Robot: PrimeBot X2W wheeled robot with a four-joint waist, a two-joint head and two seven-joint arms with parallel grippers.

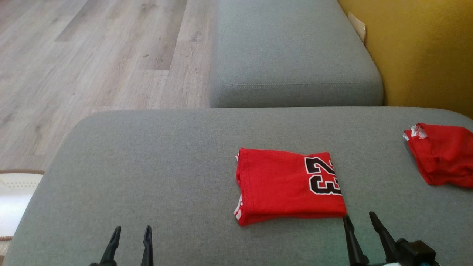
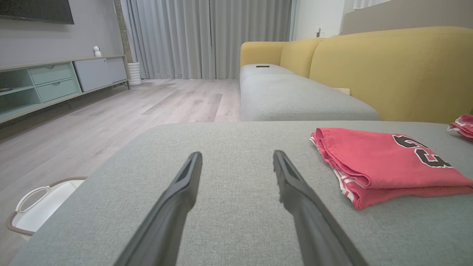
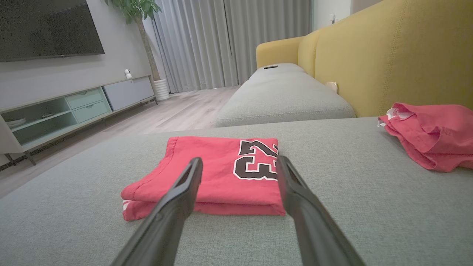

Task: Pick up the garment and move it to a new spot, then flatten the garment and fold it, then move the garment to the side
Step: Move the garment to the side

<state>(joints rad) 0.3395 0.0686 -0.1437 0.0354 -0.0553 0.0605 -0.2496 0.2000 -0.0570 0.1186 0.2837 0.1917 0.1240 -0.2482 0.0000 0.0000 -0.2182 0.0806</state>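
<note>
Sitting on the floor at far left is a white basket (image 1: pixel 18 183), its inside pale. The left gripper (image 1: pixel 133 228) gapes empty over the grey cushion (image 1: pixel 147 166). The folded red garment (image 1: pixel 288 184) lies mid-cushion, with the right gripper (image 1: pixel 358 215) spread empty just before it. A crumpled red cloth (image 1: pixel 443 155) lies far right.

There are two red garments: one folded jersey (image 1: pixel 284 184) numbered 23 and one crumpled red garment (image 1: pixel 443 157). There are two grippers, the left gripper (image 1: pixel 132 229) and the right gripper (image 1: pixel 357 216), each with two fingers. There are two grey sofa seats, the near seat (image 1: pixel 147 166) and the far seat (image 1: pixel 292 55), and one basket (image 2: pixel 16 229).
</note>
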